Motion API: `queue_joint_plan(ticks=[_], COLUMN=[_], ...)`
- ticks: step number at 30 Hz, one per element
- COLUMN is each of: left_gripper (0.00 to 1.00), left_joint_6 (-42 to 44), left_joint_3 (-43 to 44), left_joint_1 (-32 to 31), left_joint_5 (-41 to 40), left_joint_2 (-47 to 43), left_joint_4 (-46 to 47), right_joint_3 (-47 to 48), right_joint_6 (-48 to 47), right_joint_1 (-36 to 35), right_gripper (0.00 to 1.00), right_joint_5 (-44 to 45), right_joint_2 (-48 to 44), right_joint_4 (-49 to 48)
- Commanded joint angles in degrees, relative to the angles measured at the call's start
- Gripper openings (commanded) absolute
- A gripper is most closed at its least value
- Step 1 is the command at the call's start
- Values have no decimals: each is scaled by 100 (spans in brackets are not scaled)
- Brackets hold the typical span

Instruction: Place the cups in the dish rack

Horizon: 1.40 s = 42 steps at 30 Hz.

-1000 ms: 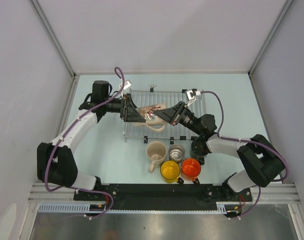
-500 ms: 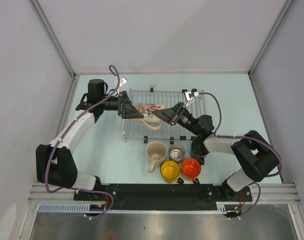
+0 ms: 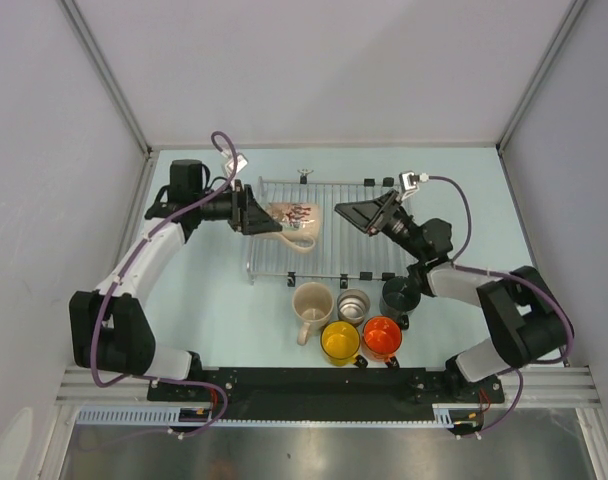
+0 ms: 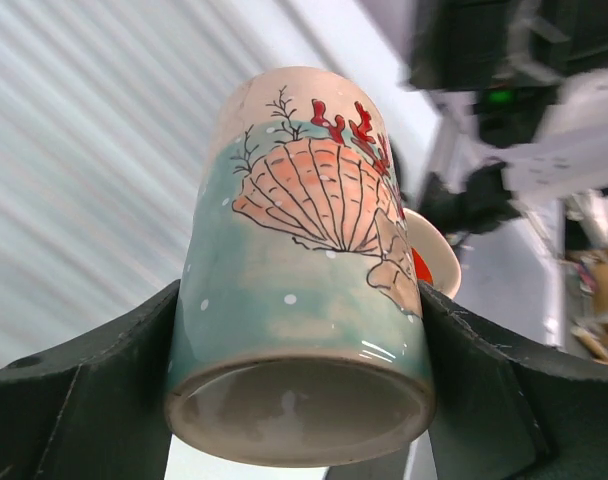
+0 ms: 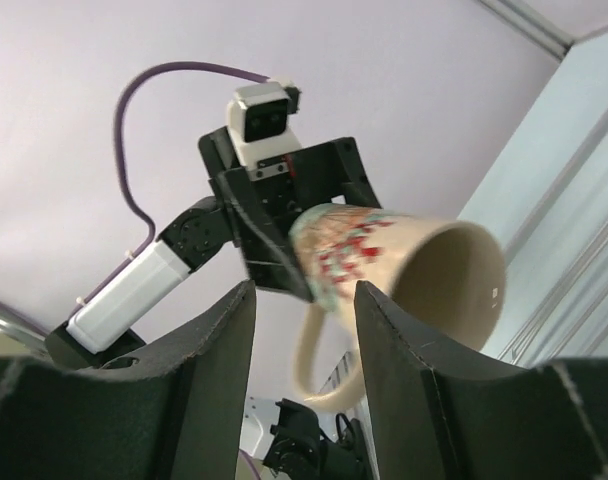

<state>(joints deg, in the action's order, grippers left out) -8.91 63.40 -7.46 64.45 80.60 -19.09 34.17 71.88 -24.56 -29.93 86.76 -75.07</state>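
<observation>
Left wrist view, what does it give you that the top one doesn't?

The print: a shell and red coral on the patterned cup (image 4: 309,240). The left gripper (image 4: 299,340) clamps it by the sides, close to the base, with the base toward the camera.

And from above?

Placement. That cup lies sideways over the left part of the dish rack (image 3: 354,265). I cannot tell whether it touches the wires.

Right gripper (image 3: 350,218)?

Fingers spread, nothing between them. It stands apart from the cup's mouth, further right over the rack. The right wrist view sees the open mouth at a slant, with the handle hanging below.

Other cups?

Five stand on the table (image 3: 214,300) just in front of the rack.
</observation>
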Motion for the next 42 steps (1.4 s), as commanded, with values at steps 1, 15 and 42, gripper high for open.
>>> queue_joint_plan(ticks=[1, 15, 42], left_gripper=[0, 0, 0], left_joint_6=[881, 2437, 2771], left_joint_3=[814, 2993, 4849], left_joint_1=[-97, -1565, -2136], left_joint_5=[-1507, -5371, -7200], left_joint_2=[-10, 1510, 3577], left_joint_4=[-313, -1773, -2846], right_joint_3=[37, 160, -543], right_joint_6=[-454, -3109, -3285], right_joint_1=[188, -436, -550], right_gripper=[50, 49, 45], right_joint_5=[-320, 672, 691], right_joint_2=[-879, -2796, -3421], right_joint_4=[-187, 4131, 4457])
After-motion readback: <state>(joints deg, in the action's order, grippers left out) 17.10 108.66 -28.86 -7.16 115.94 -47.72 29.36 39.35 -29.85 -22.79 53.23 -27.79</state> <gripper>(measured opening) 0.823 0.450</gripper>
